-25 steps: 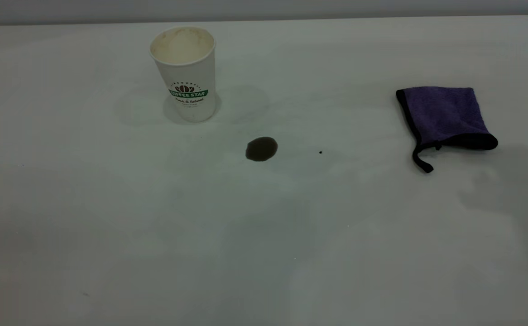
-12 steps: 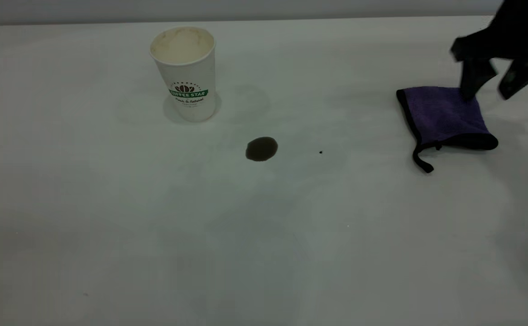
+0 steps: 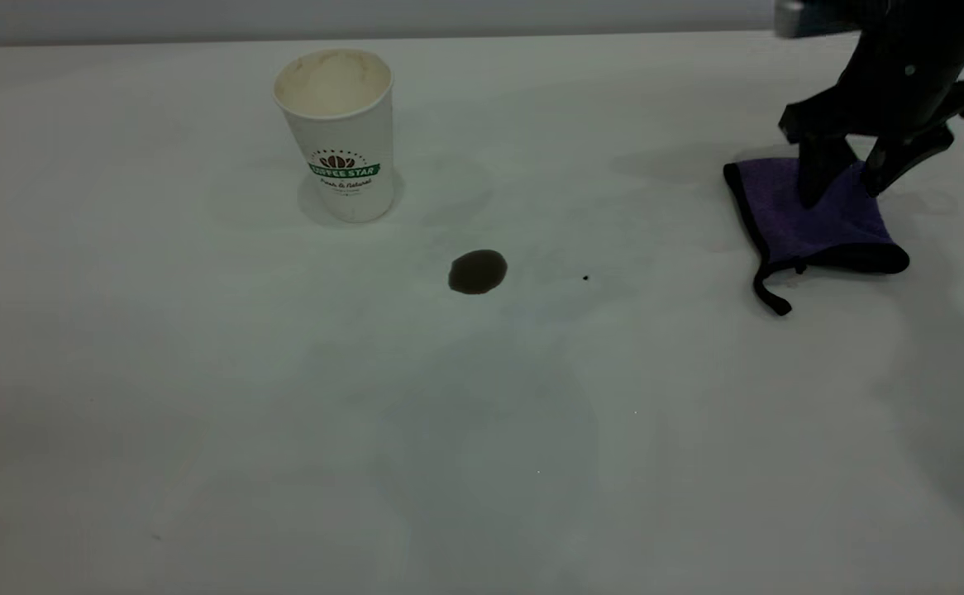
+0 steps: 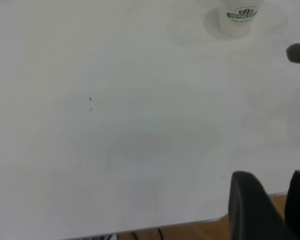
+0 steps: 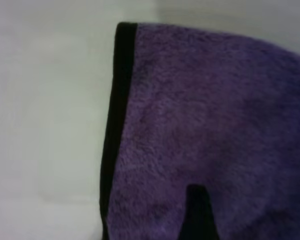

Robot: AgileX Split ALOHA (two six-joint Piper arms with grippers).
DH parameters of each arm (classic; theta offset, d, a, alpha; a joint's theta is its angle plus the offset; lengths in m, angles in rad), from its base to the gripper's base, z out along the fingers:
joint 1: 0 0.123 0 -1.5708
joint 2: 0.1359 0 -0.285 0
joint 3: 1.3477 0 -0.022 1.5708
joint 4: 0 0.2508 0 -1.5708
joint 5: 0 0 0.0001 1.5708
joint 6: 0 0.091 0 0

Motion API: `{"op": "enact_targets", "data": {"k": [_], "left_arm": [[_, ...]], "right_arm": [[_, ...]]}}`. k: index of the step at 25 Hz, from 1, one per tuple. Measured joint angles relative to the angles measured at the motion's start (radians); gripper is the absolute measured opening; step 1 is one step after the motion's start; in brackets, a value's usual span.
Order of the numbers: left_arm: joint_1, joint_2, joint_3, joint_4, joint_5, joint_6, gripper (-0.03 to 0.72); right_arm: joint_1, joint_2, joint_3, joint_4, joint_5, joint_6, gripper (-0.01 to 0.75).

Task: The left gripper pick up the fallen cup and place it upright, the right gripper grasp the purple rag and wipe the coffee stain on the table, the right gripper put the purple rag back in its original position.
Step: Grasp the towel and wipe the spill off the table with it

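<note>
The near part of the table [image 3: 283, 463] is plain white and matte, with only a few faint specks on it. The left gripper [image 4: 270, 205] hangs back over the table's edge, well away from everything; two dark fingers show with a narrow gap between them, clamped on nothing.

Farther in, about midway across the table, sits the coffee stain [image 3: 477, 272], a small dark brown roundish blot. A tiny black speck [image 3: 585, 278] lies just to one side of it, toward the right arm's end of the table.

Beyond the stain, toward the far edge and the left arm's end, the cup [image 3: 338, 132] stands upright on its base. It is white paper with a green "COFFEE STAR" band and a brown bean logo, and its inside is cream-stained.

Over by the right arm's end of the table lies the purple rag [image 3: 804, 219], flat, roughly square, fuzzy terry cloth with black edging and a short black loop strap trailing toward the near edge. The right gripper [image 3: 842, 186] is down over the rag's far part, its dark fingers spread apart, tips at the cloth, not closed on it.
</note>
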Motion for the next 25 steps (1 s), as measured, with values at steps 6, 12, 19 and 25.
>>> {"op": "enact_targets", "data": {"k": [6, 12, 19, 25], "left_arm": [[0.0, 0.0, 0.0, 0.0, 0.0, 0.0, 0.241], [0.0, 0.0, 0.001, 0.0, 0.0, 0.0, 0.241], [0.0, 0.0, 0.001, 0.0, 0.0, 0.0, 0.241], [0.0, 0.0, 0.001, 0.0, -0.001, 0.0, 0.241]], "right_arm": [[0.002, 0.055, -0.028, 0.001, -0.011, 0.0, 0.57], [0.002, 0.074, -0.046, -0.002, -0.003, 0.0, 0.536], [-0.006, 0.083, -0.05, 0.076, -0.013, -0.005, 0.232], [0.008, 0.085, -0.067, 0.096, 0.011, -0.039, 0.059]]}}
